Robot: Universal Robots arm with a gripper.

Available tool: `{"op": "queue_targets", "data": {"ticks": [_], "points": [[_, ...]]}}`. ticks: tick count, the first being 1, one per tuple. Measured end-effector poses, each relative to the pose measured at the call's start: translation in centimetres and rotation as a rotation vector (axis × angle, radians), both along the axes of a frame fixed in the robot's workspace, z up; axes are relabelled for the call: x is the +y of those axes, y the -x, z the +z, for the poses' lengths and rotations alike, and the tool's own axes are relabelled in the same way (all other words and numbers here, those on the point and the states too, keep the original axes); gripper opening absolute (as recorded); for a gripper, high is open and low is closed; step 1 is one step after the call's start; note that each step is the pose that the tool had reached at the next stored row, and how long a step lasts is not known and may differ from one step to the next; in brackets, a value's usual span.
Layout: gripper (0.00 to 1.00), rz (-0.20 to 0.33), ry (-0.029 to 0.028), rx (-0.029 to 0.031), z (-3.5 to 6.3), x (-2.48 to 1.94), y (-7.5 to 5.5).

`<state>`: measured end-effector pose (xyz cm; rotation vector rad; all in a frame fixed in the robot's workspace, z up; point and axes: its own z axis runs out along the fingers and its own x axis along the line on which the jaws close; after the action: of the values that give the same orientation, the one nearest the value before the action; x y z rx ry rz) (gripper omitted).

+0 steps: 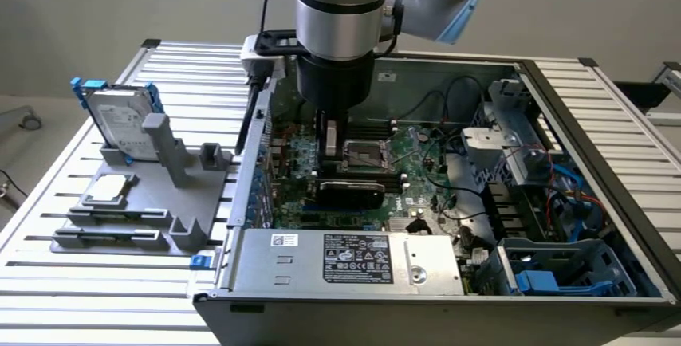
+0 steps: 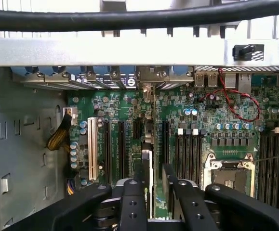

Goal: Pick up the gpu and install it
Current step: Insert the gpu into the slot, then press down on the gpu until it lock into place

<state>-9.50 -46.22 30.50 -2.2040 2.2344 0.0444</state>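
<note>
The gpu (image 1: 349,193) stands on edge on the large green motherboard (image 1: 420,163) inside the open computer case, its black rounded shroud facing the exterior camera. My gripper (image 1: 335,157) hangs straight above it, just over the card's top edge. In the wrist view the gpu (image 2: 148,173) appears edge-on, running from the rear slot bracket (image 2: 147,79) down between my black fingers (image 2: 132,202). My gripper (image 2: 154,169) is open: the card lies near one finger, and bare motherboard shows between it and the other finger.
The CPU socket (image 1: 362,153) lies just behind the card. The power supply (image 1: 352,258) fills the case front, with a blue drive cage (image 1: 564,270) beside it. A silver hard drive with blue rails (image 1: 117,115) stands on a grey fixture (image 1: 139,210) outside the case wall.
</note>
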Motion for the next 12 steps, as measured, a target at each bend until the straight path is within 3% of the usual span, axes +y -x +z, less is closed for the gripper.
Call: {"op": "queue_targets", "data": {"ticks": [1, 2, 4, 12], "points": [[0.20, 0.000, 0.0001, 0.0000, 0.00, 0.00, 0.00], [0.20, 0.000, 0.0000, 0.0000, 0.00, 0.00, 0.00], [0.11, 0.000, 0.0001, 0.0001, 0.00, 0.00, 0.00], [0.11, 0.000, 0.0001, 0.0000, 0.00, 0.00, 0.00]]}}
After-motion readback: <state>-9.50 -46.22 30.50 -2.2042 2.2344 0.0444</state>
